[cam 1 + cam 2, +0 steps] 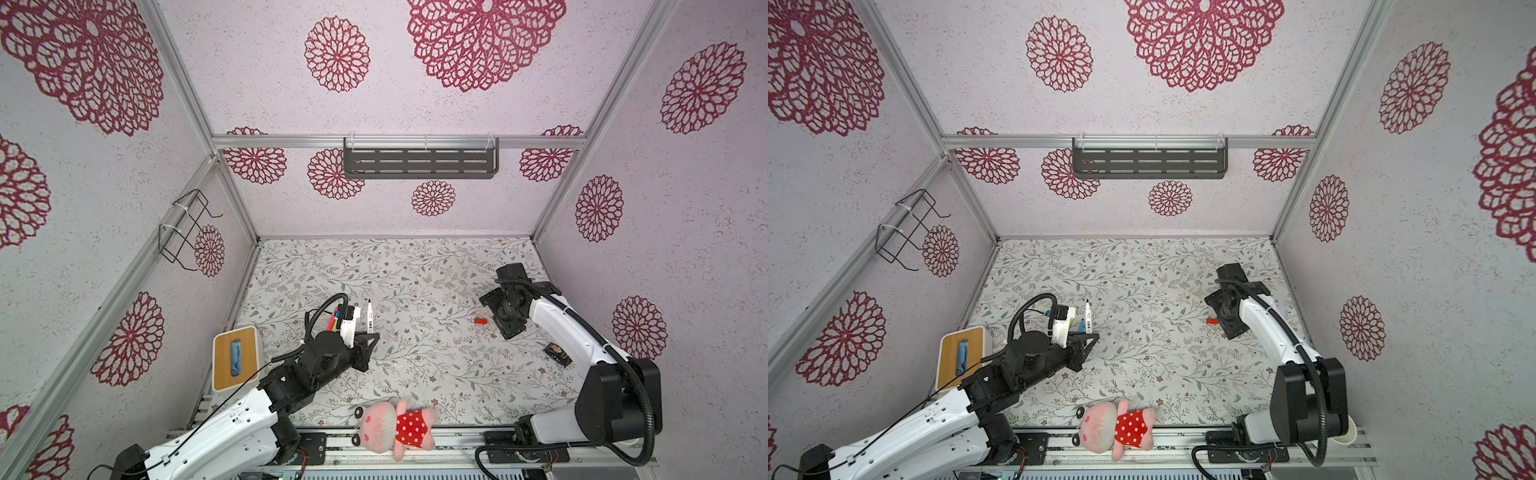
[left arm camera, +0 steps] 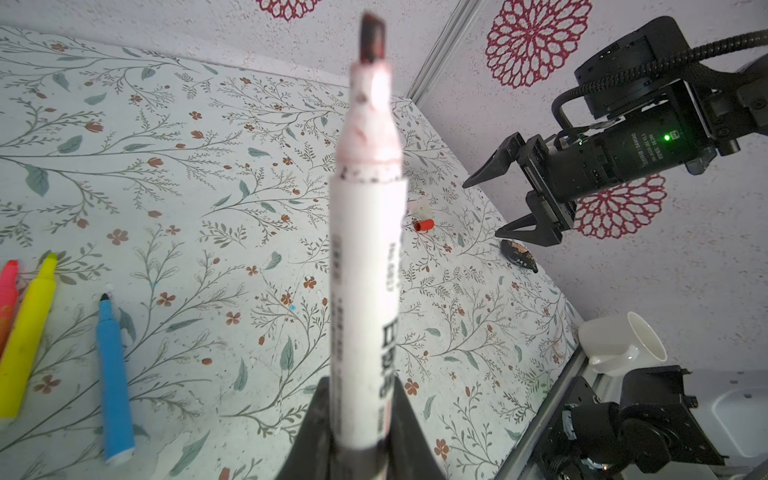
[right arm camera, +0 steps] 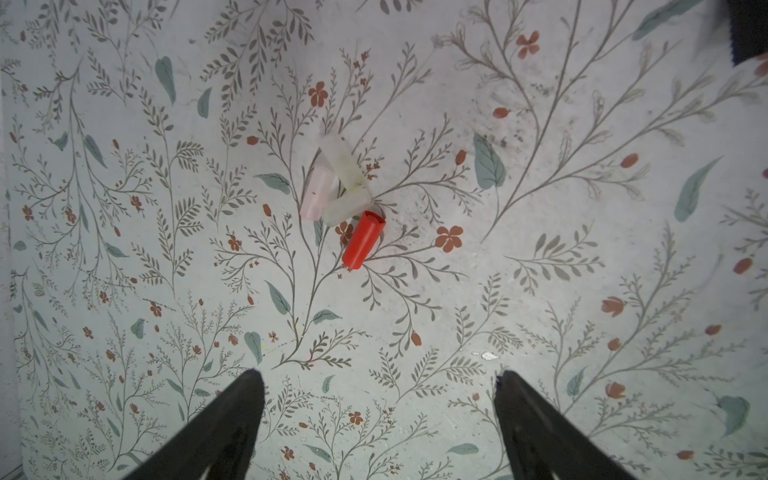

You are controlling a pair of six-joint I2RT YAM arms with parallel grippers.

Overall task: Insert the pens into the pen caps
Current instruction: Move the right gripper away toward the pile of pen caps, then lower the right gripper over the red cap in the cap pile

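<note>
My left gripper (image 1: 371,336), left of centre, clamps the lower end of a white-barrelled marker pen (image 1: 369,318), dark tip toward the frame's top. Right of centre, a stubby red plastic cap (image 1: 481,321) lies on the floral-print table (image 1: 415,365), just beside my right arm's black wrist (image 1: 505,313).

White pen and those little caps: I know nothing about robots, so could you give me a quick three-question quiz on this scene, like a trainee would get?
1. True or false: the left claw is shut on the white pen, whose uncapped tip points away from it.
2. Below the open right claw, the red cap is: A) standing upright; B) lying on the table beside pale caps; C) pushed onto a pen.
3. How many other pens lie on the table in the left wrist view, and in what colours?

Key: 1 true. 2 B. 3 three: pink pen, yellow pen, blue pen.
</note>
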